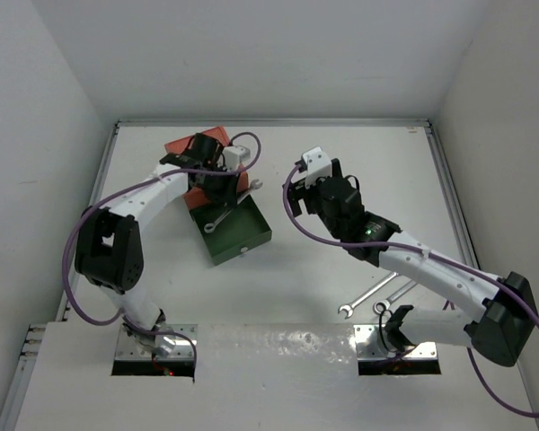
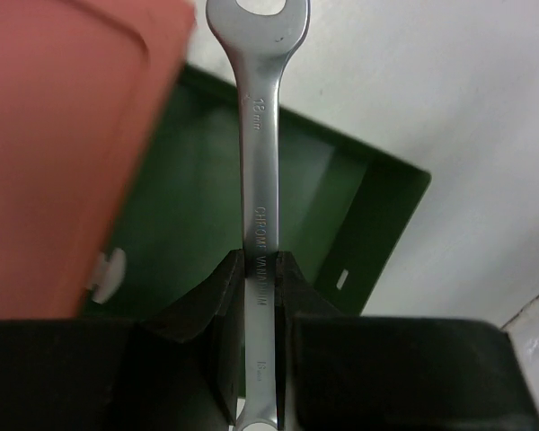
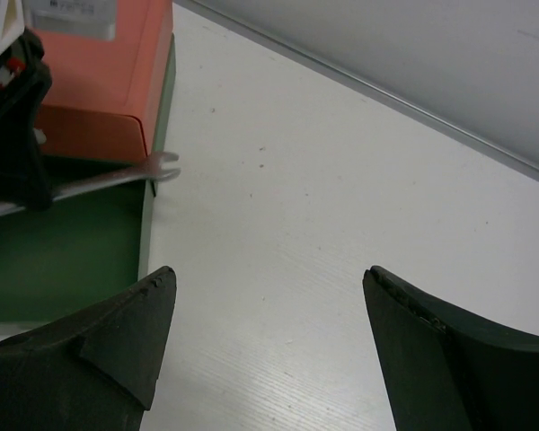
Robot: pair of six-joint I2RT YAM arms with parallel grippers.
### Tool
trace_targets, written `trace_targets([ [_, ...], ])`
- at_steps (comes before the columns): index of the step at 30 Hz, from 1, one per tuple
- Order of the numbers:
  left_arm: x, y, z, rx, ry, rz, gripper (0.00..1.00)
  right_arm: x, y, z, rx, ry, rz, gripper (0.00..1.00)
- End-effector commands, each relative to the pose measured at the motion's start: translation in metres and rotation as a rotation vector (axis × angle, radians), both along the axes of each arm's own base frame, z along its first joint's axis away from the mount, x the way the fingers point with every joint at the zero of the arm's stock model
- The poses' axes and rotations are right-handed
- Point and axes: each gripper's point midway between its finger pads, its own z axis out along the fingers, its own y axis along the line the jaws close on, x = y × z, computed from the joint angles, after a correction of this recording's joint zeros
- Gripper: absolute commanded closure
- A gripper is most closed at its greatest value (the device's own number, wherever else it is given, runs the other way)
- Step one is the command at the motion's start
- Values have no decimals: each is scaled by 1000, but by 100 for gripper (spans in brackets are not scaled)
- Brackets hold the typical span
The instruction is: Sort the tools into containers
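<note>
Silver held wrench [image 2: 259, 135]: clamped by its shank in my left end effector [image 2: 259, 269]. It runs straight out ahead of the fingertips, with one head at the far end and "CHROME VANADIUM" stamped on the face toward my wrist camera.
Left end effector state: narrow, closed hard on the held wrench, one finger pressing each side of the shank.
Green drawer [image 2: 377, 215]: stands open directly below my left end effector. The held wrench hangs over its interior, and its far head reaches out past the drawer's wall.
Orange-red drawer [image 2: 63, 135]: just left of my left end effector, sitting over the back of the green drawer.
White knob [image 2: 106, 272]: shows at the orange-red drawer's edge, down and left of my left fingertips.
Right end effector [image 3: 268, 274] state: wide, with nothing between the fingers.
Right end effector place: hovers over the bare table [image 3: 341, 180], well apart from the box. Both drawers lie ahead and to its left. From there the held wrench's head shows just under the orange-red corner, over the green wall.
Longer loose wrench [image 1: 368, 294]: flat on the table behind my right end effector, close to that arm's base, lying on a slant.
Shorter loose wrench [image 1: 397, 296]: just beside the longer one on the same slant. I cannot tell whether the two touch.
</note>
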Motion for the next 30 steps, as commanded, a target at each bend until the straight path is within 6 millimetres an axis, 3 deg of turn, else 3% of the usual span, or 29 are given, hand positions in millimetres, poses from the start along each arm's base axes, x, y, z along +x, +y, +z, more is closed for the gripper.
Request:
trace_targets([
  [1,-5,-7,31,-61,-108,-31,100,1,-6,10,33,-24,-28,16],
  [5,-16,-8,20,-92,-71,25,100,1,-4,9,37,-23,-21,16],
  [15,-2,3,-3,-85,-93,266,100,1,-4,8,36,-17,-16,16],
  [24,-8,11,-25,-20,-97,307,100,-1,-4,3,35,-6,-13,16],
  [30,-7,18,-29,13,-96,354,100,-1,-3,2,35,-1,-8,16],
])
